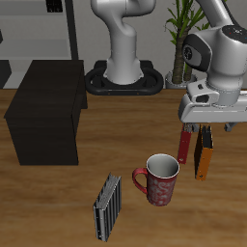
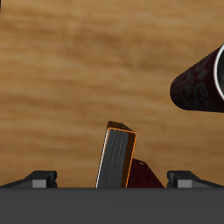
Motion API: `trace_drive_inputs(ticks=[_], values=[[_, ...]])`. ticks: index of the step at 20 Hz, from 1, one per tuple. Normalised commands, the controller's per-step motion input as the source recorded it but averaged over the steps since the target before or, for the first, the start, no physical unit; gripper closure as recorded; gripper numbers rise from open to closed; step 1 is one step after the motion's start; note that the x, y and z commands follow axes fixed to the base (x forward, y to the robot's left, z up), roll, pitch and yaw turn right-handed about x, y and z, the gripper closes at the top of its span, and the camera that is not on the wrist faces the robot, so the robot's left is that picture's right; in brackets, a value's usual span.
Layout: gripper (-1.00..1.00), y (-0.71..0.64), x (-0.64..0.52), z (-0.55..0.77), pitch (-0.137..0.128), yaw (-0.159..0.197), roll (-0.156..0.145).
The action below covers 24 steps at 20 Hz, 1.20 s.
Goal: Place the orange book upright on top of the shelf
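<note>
The orange book (image 1: 204,156) stands upright on the table beside the dark-red book (image 1: 183,145), to the right of the red mug and slightly behind it. In the wrist view the orange book (image 2: 118,157) shows end-on, with its grey page block and orange cover edge. My gripper (image 1: 205,128) hovers directly above the orange book, open and empty. In the wrist view its fingertips (image 2: 39,178) stand wide apart on either side of the book, with the gripper (image 2: 114,180) centred over it. The black shelf (image 1: 43,111) sits across the table, its flat top bare.
A red patterned mug (image 1: 159,179) stands close to the books and also shows in the wrist view (image 2: 201,83). A grey-black striped book (image 1: 108,205) stands near the table's front edge. A tall grey rack (image 1: 39,29) and a potted plant (image 1: 183,29) are at the back.
</note>
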Motion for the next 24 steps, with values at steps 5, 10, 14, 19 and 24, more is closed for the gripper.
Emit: trace_drive_inputs(ticks=[5,10,14,19,24], values=[[-1.00,-0.01,-0.05,-0.20,0.004,0.004,0.008],[-1.00,-0.08,0.06,-0.34,0.032,0.001,-0.022],[-1.00,-0.01,0.01,-0.28,0.028,0.011,0.014],[1.00,0.09,-0.02,-0.23,0.040,-0.029,0.071],[1.00,-0.01,-0.02,0.02,0.007,-0.014,0.004]])
